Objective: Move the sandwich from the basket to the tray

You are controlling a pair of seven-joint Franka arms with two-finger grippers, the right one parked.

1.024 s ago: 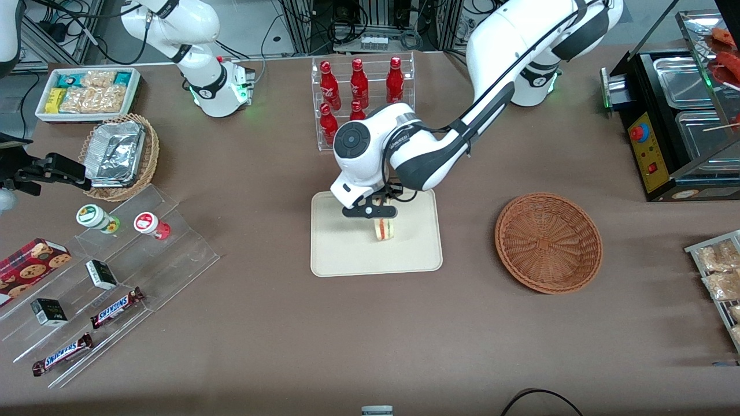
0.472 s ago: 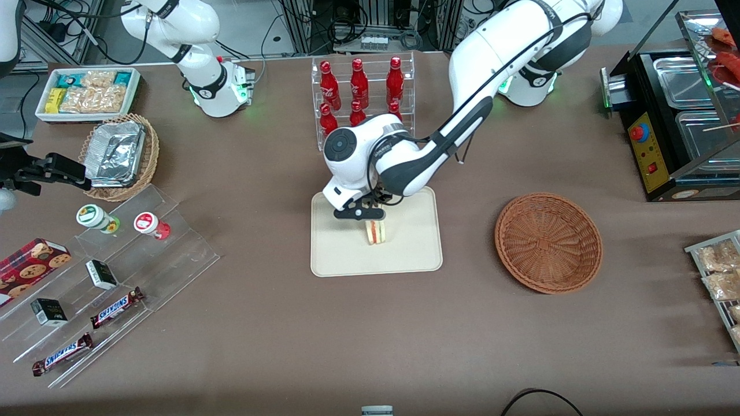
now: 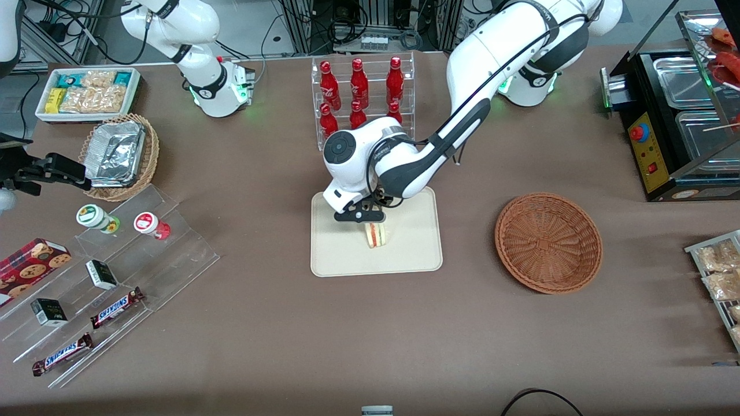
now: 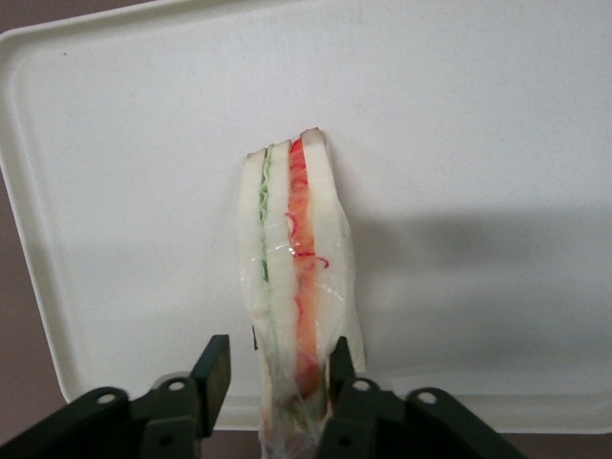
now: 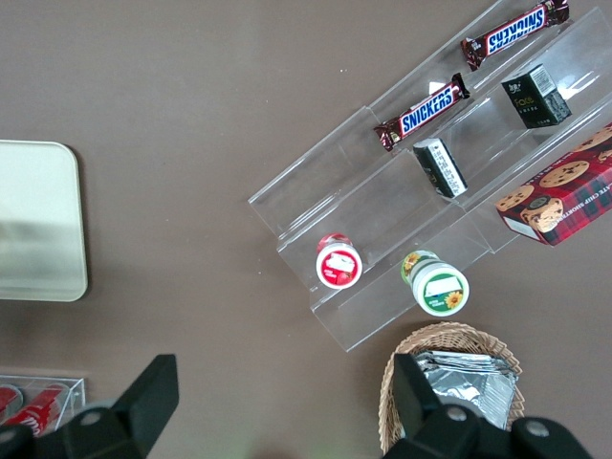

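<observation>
Barely shifted vs half a second earlier; a full second back, was nearer the working arm's end of the tray (image 3: 404, 254), with the sandwich (image 3: 376, 234) about the same way over. Gripper (image 3: 361, 217) sat low over the tray's middle, just above the sandwich, wrist pointing down, forearm angled back up toward the base. Fingers (image 4: 212, 373) stood apart, flanking the sandwich's near end; whether the pads touched the bread could not be told. Looked released rather than clamped. Sandwich rested on the tray on edge, red and green filling facing up, wrapped in clear film. Basket (image 3: 548, 242) sat on the desk (image 3: 260, 323) well apart from the tray, toward the working arm's end.
</observation>
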